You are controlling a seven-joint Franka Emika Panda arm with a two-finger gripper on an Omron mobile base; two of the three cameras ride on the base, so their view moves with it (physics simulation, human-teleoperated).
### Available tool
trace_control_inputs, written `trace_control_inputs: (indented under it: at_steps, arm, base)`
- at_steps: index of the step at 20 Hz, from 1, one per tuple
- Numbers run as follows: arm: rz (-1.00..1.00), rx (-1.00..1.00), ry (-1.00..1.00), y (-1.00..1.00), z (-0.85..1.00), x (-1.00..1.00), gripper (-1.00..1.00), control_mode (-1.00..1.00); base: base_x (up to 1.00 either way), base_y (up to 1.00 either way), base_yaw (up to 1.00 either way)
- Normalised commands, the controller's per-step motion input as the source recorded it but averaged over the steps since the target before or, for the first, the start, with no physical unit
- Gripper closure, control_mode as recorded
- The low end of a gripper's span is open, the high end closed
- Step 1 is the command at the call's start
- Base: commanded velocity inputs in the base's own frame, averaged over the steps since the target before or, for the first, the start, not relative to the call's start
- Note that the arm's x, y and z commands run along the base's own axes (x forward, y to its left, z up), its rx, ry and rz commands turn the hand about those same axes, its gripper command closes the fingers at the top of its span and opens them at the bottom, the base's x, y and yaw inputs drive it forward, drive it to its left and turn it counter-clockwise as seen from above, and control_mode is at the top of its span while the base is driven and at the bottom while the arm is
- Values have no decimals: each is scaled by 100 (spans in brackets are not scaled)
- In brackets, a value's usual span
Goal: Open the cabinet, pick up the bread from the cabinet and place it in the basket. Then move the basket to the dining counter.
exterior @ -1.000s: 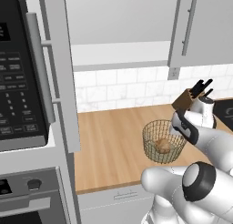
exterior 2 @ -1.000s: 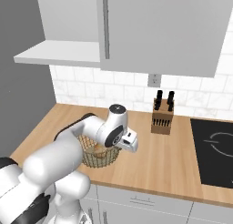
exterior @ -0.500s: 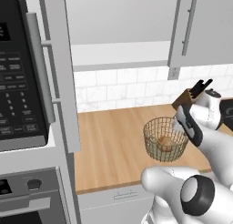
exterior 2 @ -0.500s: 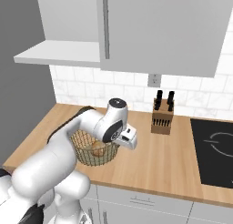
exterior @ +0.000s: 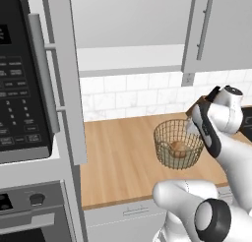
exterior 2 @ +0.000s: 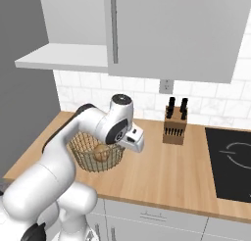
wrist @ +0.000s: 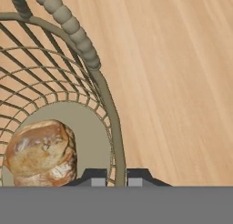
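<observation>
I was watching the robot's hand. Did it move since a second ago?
Yes. In the left base view the gripper has risen beside the basket, now hiding more of the knife block behind it.

The basket [wrist: 107, 104] is thin tan-gold wire mesh with a smooth, matt base disc and a beaded, rope-like handle. The bread [wrist: 41, 152] has a rough, crackled brown crust, faintly glossy. The worktop [exterior: 123, 162] is pale wood plank, satin-smooth. Behind it, white tile backsplash [exterior 2: 147, 95] looks glazed; cabinet [exterior 2: 171, 34] panels are flat matt grey
</observation>
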Motion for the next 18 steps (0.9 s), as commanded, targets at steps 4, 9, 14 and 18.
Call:
trace_control_inputs:
  at_steps: [4,9,14,18]
  arm:
    - [0,2,0,11,54,0,100,-100]
    - [0,2,0,32,44,-4,100,-100]
    - [0,5,-1,35,37,-10,100,-100]
    - [0,9,-1,5,34,-5,100,-100]
  base:
    - [0,0,0]
    - [0,0,0]
    - [0,0,0]
    - [0,0,0]
